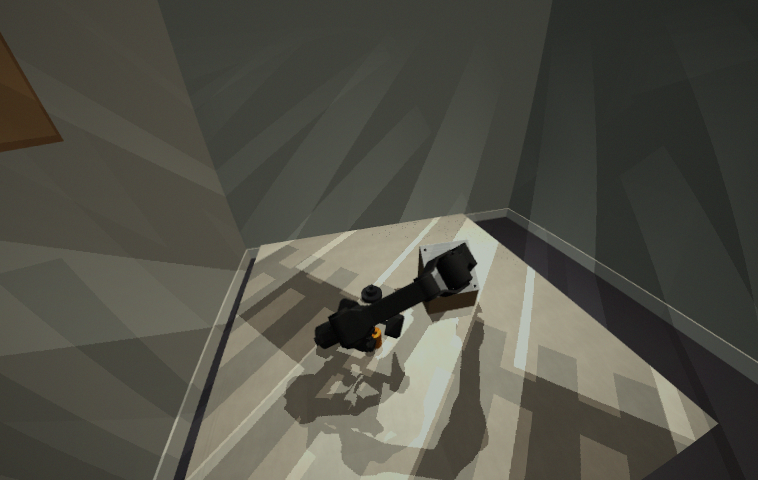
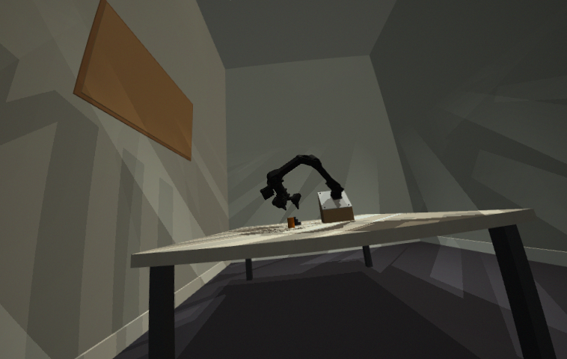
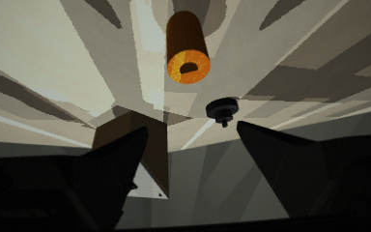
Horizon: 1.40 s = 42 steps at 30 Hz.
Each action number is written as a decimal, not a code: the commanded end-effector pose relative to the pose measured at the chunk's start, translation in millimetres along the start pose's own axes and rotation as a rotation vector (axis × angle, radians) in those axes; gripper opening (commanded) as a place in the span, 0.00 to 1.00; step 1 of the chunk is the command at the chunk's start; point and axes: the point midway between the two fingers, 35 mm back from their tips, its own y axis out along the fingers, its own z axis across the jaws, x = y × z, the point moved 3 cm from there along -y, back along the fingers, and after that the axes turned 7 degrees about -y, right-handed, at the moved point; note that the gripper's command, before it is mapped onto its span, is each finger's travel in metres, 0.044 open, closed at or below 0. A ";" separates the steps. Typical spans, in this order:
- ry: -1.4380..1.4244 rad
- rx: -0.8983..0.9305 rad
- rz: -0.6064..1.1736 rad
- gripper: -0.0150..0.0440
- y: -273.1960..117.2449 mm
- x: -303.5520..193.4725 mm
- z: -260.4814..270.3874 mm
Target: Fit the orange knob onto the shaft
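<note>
While the gripper (image 1: pixel 378 336) (image 2: pixel 290 207) (image 3: pixel 192 128) hangs wide open above the table (image 1: pixel 240 380) (image 2: pixel 344 239) (image 3: pixel 100 72), holding nothing, the orange knob (image 1: pixel 376 339) (image 2: pixel 291 222) (image 3: pixel 188 63) stands upright on the tabletop; its D-shaped hole faces up; the round pedestal (image 1: pixel 371 295) (image 2: pixel 297 221) (image 3: pixel 221 107) is near it, its shaft (image 1: pixel 370 289) (image 3: pixel 225 124) bare.

Dim walls around you, pale bright streaks and hard-edged shadows across the tabletop (image 1: pixel 550 380) (image 2: pixel 366 229) (image 3: pixel 100 53), near-black gripper (image 1: pixel 378 336) (image 2: pixel 290 208) (image 3: pixel 192 128) detail lost to you, the light's source perhaps overhead, edges slightly jagged.
</note>
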 end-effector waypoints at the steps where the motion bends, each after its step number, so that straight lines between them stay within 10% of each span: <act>1: 0.037 0.004 -0.232 1.00 -2.4 -13.4 -3.6; 9: 0.030 -0.044 -0.740 1.00 -10.7 -36.0 -1.2; 23: 0.045 -0.040 -0.752 1.00 -11.0 -36.6 -1.0; 32: 0.769 0.249 -0.732 1.00 -10.4 -36.1 -1.0; 42: 0.785 0.255 -0.730 1.00 -10.4 -36.1 -1.0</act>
